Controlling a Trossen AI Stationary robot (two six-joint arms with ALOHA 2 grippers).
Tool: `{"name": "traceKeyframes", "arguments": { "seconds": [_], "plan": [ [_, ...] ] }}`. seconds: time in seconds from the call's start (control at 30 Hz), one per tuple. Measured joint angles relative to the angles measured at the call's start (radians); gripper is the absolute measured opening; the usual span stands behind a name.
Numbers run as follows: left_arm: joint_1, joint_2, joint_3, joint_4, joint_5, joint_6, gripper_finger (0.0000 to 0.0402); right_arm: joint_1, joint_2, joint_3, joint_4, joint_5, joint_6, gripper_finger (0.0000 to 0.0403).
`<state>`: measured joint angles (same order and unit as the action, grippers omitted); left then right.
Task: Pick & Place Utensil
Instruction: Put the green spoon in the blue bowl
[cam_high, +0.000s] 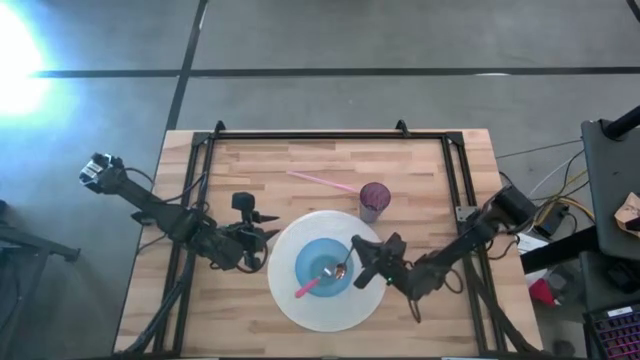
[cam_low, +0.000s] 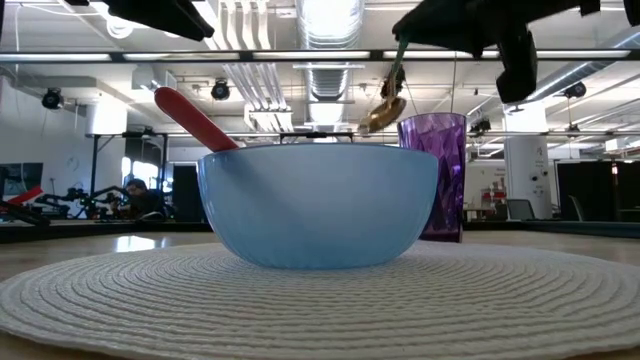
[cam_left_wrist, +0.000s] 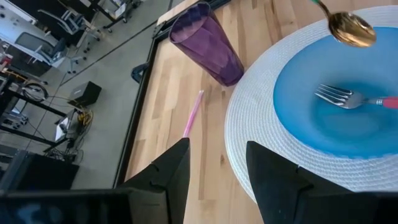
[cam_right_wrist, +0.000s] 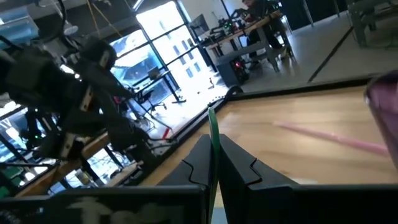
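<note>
Wooden surface: white placemat, blue bowl holding red-handled fork. My right fingers are clamped on green-handled spoon, hung over bowl. My left fingers are apart, beside placemat.

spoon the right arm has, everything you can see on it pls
The spoon has a shiny gold-coloured metal bowl and a thin green handle. The right gripper is shut on the handle, holding the spoon tilted, bowl end down, in the air above the blue bowl. It touches nothing but the fingers. The red-handled fork lies below it in the blue bowl.
</note>
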<state>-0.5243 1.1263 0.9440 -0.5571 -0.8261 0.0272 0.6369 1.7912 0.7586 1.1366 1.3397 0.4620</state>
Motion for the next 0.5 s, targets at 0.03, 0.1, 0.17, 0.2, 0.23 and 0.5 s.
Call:
{"name": "traceKeyframes", "arguments": {
  "seconds": [0.03, 0.1, 0.17, 0.2, 0.23, 0.5],
  "plan": [
    [0.000, 0.000, 0.000, 0.000, 0.000, 0.000, 0.0156, 0.000, 0.011, 0.000, 0.000, 0.001, 0.012, 0.0011],
    [0.000, 0.000, 0.000, 0.001, 0.000, -0.001, 0.0156, 0.000, 0.034, -0.001, 0.000, 0.004, 0.050, 0.0011],
    [0.000, 0.000, 0.000, 0.002, 0.000, -0.001, 0.0156, 0.001, 0.054, -0.001, -0.001, 0.020, 0.080, 0.0011],
    [0.000, 0.000, 0.000, 0.002, 0.000, -0.001, 0.0156, 0.001, 0.064, -0.002, -0.001, 0.025, 0.097, 0.0011],
    [0.000, 0.000, 0.000, 0.004, 0.000, -0.001, 0.0156, 0.001, 0.073, -0.002, 0.000, 0.026, 0.116, 0.0011],
    [0.000, 0.000, 0.000, 0.006, 0.000, -0.001, 0.0156, 0.002, 0.124, -0.001, 0.001, 0.065, 0.203, 0.0011]
  ]
}}
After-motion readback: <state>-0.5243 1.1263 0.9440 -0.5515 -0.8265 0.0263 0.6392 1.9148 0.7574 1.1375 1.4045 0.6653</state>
